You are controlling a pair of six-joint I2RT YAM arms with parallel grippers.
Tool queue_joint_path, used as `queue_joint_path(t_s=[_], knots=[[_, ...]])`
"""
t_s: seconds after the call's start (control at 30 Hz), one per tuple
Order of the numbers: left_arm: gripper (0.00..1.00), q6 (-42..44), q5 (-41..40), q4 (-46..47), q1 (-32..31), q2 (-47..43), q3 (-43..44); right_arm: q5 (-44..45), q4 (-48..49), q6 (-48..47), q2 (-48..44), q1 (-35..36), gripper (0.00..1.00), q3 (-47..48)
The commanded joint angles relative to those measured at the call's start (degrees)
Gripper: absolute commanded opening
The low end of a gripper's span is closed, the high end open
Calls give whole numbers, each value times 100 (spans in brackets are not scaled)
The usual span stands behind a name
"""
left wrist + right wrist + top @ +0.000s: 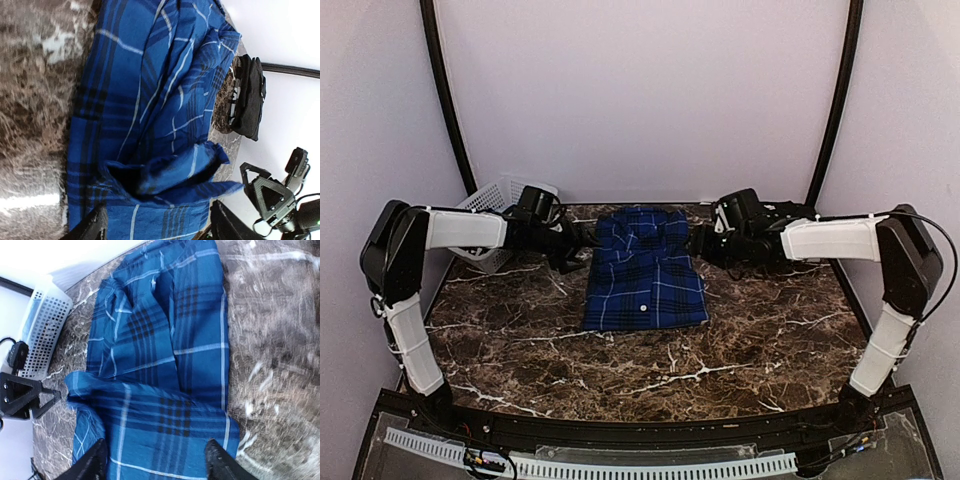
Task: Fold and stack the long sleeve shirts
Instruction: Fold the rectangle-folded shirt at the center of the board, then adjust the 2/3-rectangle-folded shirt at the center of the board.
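Observation:
The royal-blue-and-navy plaid shirt point(645, 272) lies folded in a rectangle at the table's middle back, collar end away from me. My left gripper point(578, 250) is at its upper left edge. In the left wrist view the gripper point(157, 231) is open wide, with a raised fold of the plaid shirt point(150, 100) just ahead of the fingers. My right gripper point(705, 244) is at the upper right edge. In the right wrist view it point(156, 463) is open wide over the plaid shirt point(170, 365). A black bundle point(247, 97) lies at the table's edge; I cannot tell if it is the black shirt.
A white lattice basket point(492, 212) stands at the back left corner, behind my left arm, and shows in the right wrist view point(42, 330). The brown marble table point(650, 360) stretches in front of the shirt. Black frame poles point(445, 95) rise at both back corners.

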Motion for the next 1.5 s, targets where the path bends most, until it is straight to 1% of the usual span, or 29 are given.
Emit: queue_joint_path(t_s=[0.0,0.07,0.1,0.13,0.2,0.23,0.27,0.3,0.33,0.37,0.4,0.43,0.5,0.57,0.63,0.8,0.93,1.03,1.1,1.13,1.17,1.27,1.3,1.47], knots=[[77,814,-561,-711,82,-531,412,356,-482,-753,-289,60,68,431],[79,969,-730,-825,78,-697,413,553,-771,-960,-310,185,69,569],[79,1006,-763,-840,71,-756,337,559,-819,-1062,-323,268,67,562],[78,1022,-775,-873,55,-872,287,539,-808,-1169,-342,402,65,523],[73,1069,-836,-889,-47,-1037,121,623,-785,-1411,-297,749,63,524],[67,1075,-838,-872,-156,-1080,-15,751,-844,-1497,-210,919,60,589],[64,1070,-803,-741,-217,-1127,-82,827,-900,-1579,-77,1040,55,681],[57,1031,-711,-670,-339,-1124,-202,874,-944,-1634,99,1143,52,796],[53,1004,-674,-556,-405,-1057,-242,902,-1000,-1696,272,1201,47,937],[47,957,-615,-503,-538,-1010,-277,903,-1077,-1749,490,1236,43,1119],[44,936,-617,-440,-657,-885,-286,933,-1161,-1841,694,1272,39,1329],[38,881,-647,-415,-709,-815,-292,999,-1230,-1933,898,1315,37,1510],[32,778,-650,-307,-838,-664,-366,1203,-1448,-2089,1418,1401,36,1896],[30,647,-649,-122,-942,-598,-557,1322,-1783,-2198,1834,1482,36,2284],[28,556,-656,35,-991,-583,-769,1474,-1892,-2267,2082,1628,37,2387],[27,451,-775,35,-1181,-624,-1367,1570,-1970,-2319,2324,1910,47,2437],[24,312,-938,-88,-1274,-768,-1913,1707,-2066,-2346,2094,1920,63,2442],[23,237,-1051,-170,-1346,-933,-2242,1655,-2096,-2407,1820,1819,69,2527],[23,231,-1176,-316,-1367,-1023,-2354,1582,-2140,-2379,1673,1656,69,2618],[23,219,-1248,-397,-1367,-1104,-2390,1551,-2142,-2360,1639,1586,67,2647],[23,211,-1310,-428,-1372,-1144,-2456,1493,-2142,-2356,1631,1512,65,2685],[23,189,-1402,-629,-1367,-1373,-2547,1420,-2318,-2407,1782,1459,51,2933],[22,176,-1426,-663,-1372,-1423,-2592,1367,-2379,-2422,1842,1471,49,2997],[23,141,-1520,-958,-1366,-1853,-2762,1301,-2309,-2404,1961,1684,45,2951]])
